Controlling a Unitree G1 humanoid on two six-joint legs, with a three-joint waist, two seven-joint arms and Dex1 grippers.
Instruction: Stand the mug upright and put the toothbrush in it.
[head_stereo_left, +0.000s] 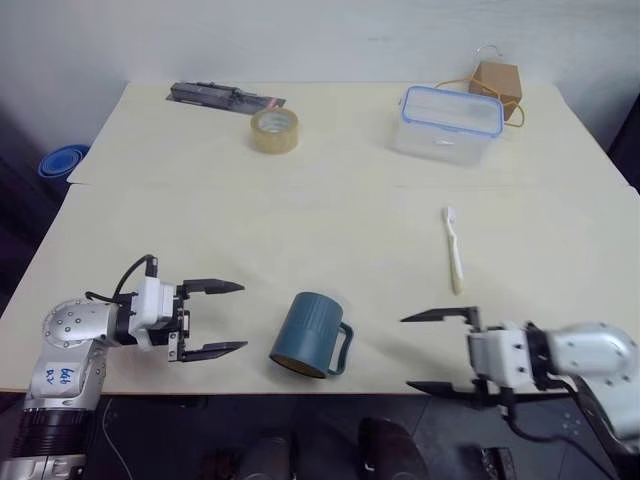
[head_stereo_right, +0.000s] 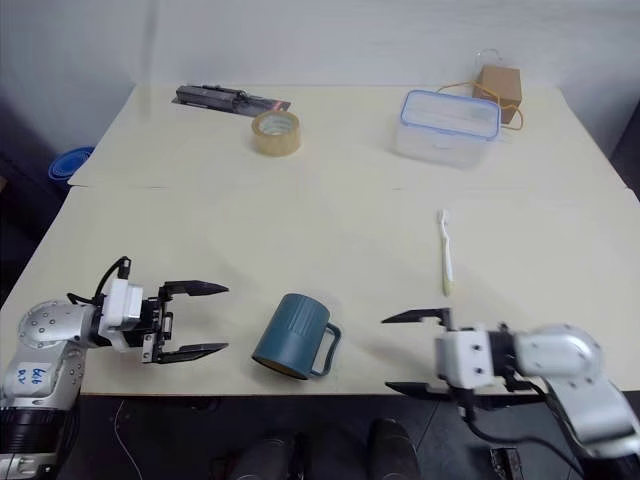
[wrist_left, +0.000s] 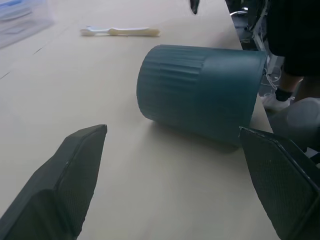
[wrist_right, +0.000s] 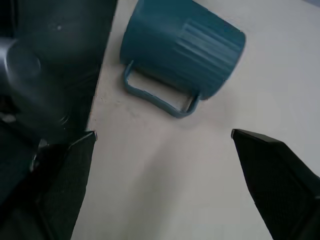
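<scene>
The mug (head_stereo_left: 308, 337) lies on its side near the front edge of the desk (head_stereo_left: 330, 230), its mouth toward that edge and its loop handle toward the robot's right. It rests between the two claws, touching neither. The left claw (head_stereo_left: 222, 317) is close beside the mug, fingers spread wide and pointed at it, holding nothing. The right claw (head_stereo_left: 436, 351) sits a little farther off on the handle side, also gaping wide and empty, aimed back toward the mug. The toothbrush (head_stereo_left: 454, 249) lies flat farther back on the right half of the desk, bristle head away from the robot, well apart from the mug. The desk is pale cream against a light wall. I count one mug, one toothbrush, one tape roll (head_stereo_left: 274, 130), one clear lidded box (head_stereo_left: 449, 123), one small brown bag (head_stereo_left: 498, 86) and one dark flat package (head_stereo_left: 224, 97) along the far side.
</scene>
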